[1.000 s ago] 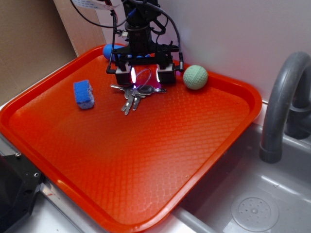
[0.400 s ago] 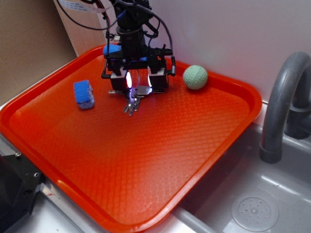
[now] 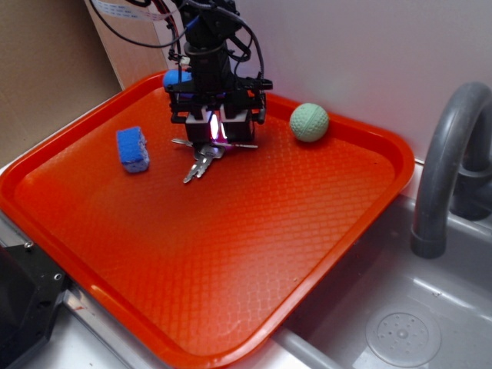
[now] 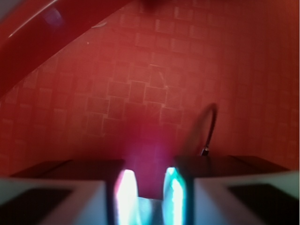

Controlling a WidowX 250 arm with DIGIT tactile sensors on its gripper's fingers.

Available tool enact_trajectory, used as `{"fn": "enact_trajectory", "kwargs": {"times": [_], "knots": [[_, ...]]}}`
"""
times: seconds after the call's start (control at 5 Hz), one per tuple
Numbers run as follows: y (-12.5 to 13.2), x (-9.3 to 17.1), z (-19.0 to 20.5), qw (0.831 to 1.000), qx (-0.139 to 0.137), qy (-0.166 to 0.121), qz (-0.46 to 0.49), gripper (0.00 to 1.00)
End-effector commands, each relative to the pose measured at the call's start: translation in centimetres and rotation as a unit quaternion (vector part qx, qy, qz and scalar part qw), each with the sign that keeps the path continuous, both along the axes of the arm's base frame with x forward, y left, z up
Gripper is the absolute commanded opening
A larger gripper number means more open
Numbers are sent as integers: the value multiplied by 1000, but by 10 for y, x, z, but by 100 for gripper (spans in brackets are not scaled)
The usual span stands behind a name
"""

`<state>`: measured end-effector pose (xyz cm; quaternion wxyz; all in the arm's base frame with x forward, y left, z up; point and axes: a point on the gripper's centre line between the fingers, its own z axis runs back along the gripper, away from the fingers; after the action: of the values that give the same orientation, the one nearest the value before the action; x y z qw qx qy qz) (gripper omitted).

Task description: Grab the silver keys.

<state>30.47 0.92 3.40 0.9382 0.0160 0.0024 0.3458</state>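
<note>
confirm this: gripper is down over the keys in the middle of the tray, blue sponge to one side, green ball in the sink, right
Not quite: the green ball sits on the tray near its back edge, not in the sink; the exterior view shows it. The rest holds: the gripper is down over the keys, with the blue sponge to one side.

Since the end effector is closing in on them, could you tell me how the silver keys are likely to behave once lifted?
The silver keys hang loosely on a thin ring, so they would probably dangle and swing rather than stay fanned. Being flat smooth metal, they may slip between the end effector fingers if only the blades are pinched. They look unlikely to roll.
</note>
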Motion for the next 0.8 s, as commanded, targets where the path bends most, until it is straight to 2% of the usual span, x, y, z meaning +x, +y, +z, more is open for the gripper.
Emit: {"fn": "enact_trajectory", "kwargs": {"times": [0.0, 0.2, 0.4, 0.6], "knots": [[29, -8, 74, 988, -71, -80, -112, 0], [15, -29, 126, 962, -47, -122, -239, 0], [-10, -58, 175, 922, -54, -138, -358, 0], [-26, -87, 225, 898, -68, -138, -412, 0]]}}
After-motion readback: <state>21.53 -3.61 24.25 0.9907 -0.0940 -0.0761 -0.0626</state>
